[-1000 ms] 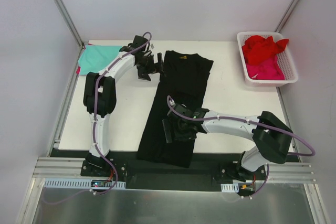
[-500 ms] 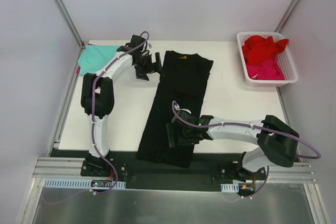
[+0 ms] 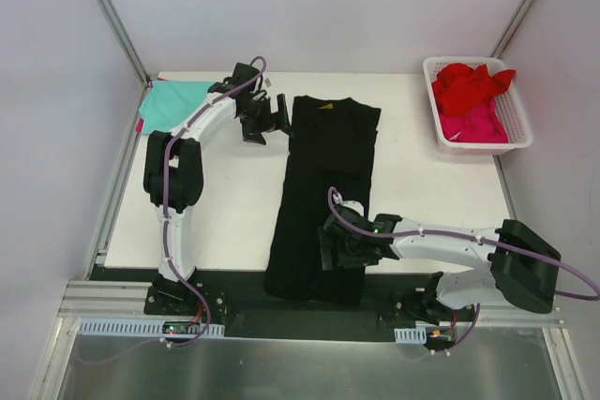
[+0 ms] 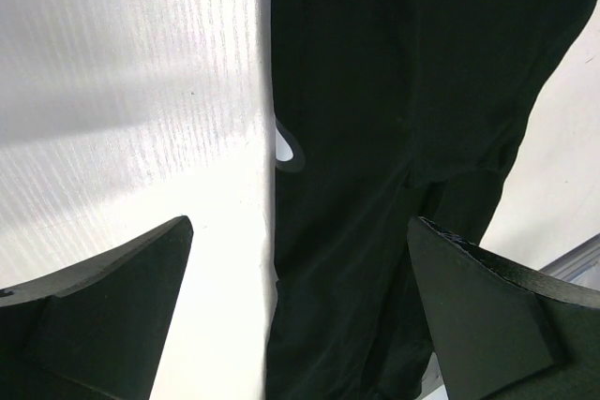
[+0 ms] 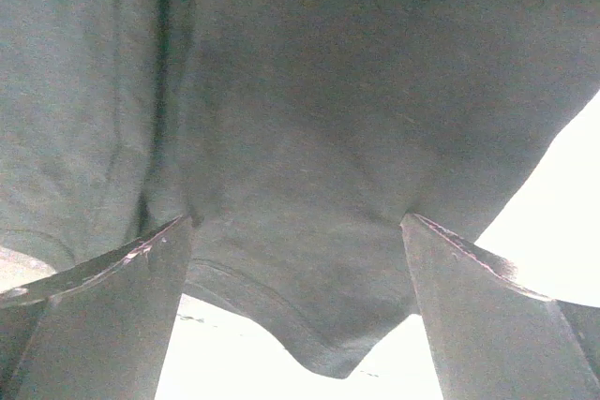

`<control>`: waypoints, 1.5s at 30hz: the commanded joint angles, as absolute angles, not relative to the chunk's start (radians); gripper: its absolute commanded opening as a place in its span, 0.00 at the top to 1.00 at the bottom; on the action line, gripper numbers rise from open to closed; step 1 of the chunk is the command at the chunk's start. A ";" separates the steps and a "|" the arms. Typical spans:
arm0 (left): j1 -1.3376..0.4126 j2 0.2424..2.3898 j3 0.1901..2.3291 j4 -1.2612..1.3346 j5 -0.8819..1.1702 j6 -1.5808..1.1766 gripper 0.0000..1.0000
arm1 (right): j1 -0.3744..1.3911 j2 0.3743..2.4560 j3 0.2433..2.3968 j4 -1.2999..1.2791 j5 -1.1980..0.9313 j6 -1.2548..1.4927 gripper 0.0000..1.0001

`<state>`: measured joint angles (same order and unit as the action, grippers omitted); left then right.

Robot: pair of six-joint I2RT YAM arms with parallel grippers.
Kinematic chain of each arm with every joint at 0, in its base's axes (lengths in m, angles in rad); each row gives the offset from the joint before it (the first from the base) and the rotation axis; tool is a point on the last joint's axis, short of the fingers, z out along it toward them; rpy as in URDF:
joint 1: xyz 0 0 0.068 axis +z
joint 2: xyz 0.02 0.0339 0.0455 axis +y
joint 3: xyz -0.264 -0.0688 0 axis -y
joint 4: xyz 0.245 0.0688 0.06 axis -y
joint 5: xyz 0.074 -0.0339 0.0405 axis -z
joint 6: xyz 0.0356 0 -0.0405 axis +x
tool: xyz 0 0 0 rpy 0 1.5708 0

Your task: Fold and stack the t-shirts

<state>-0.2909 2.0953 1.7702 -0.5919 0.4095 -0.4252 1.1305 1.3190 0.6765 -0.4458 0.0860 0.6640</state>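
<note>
Shirt (image 3: 323,166) (black, long) lies beneath spread right fingers (image 5: 94,325).

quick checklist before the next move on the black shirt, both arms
1. Left pincer open: ok, jaws wide, nothing held.
2. Left pincer lined up on the black t-shirt: ok, the shirt's side edge runs between its fingers in the left wrist view.
3. Right pincer open: ok, over the shirt's near end. Touching the cloth: cannot tell.
4. Black t-shirt fully on the table: not ok, its near end hangs past the near edge.
5. Teal t-shirt clear of the black one: ok, apart at the far left corner.
6. Red t-shirt and pink t-shirt folded: not ok, bunched in the basket.
</note>
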 commanded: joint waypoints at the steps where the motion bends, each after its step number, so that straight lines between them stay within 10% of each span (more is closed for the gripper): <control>1: -0.302 2.042 1.793 -0.612 0.449 -0.387 0.01 | 1.138 1.269 0.713 -0.598 0.161 0.667 0.02; 18: -0.379 2.453 2.399 -0.588 0.911 -0.431 0.01 | 1.229 0.928 0.917 -0.882 0.350 0.704 0.00; 45: -0.310 2.582 2.273 -0.426 0.684 -0.526 0.01 | 1.232 0.727 0.928 -1.029 0.377 0.753 0.00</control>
